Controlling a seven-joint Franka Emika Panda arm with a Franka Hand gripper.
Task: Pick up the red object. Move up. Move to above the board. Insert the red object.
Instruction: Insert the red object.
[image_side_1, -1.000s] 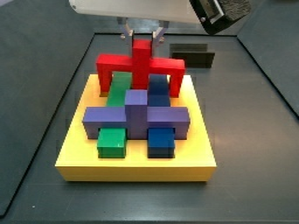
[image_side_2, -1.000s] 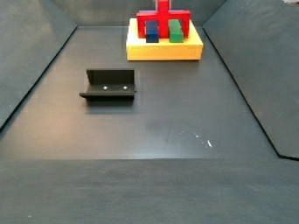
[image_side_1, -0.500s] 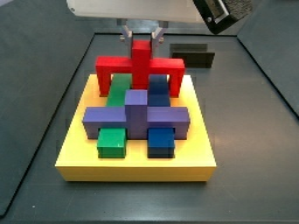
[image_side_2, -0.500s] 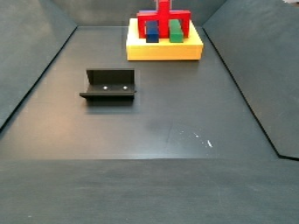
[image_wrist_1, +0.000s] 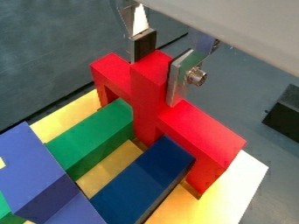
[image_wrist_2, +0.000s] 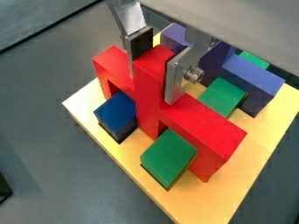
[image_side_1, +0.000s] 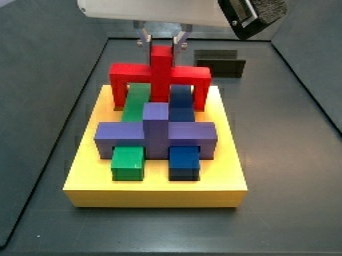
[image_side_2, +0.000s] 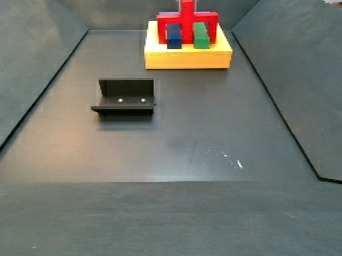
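Insertion stage: red piece down over the board, fingers clamped on its post.

I read pick-up, lift and transfer as done: the bright red arch-like piece with two legs and a central post (image_side_1: 160, 80) stands at the far end of the large flat yellow square board (image_side_1: 158, 187), its bar straddling the green bar (image_wrist_1: 91, 132) and the dark blue bar (image_wrist_1: 146, 179), one leg either side. The gripper (image_wrist_1: 160, 58) sits directly above the board's far end, and its flat silver fingers (image_wrist_1: 183, 77) are narrowed onto the red post, one plate on each face, in both wrist views. Whether the legs are fully seated I cannot tell, though their feet are visible on the yellow board. Left, by my judgement: confirm seating, then release. The dark L-shaped fixture (image_side_2: 124, 98) stands well apart on the floor.
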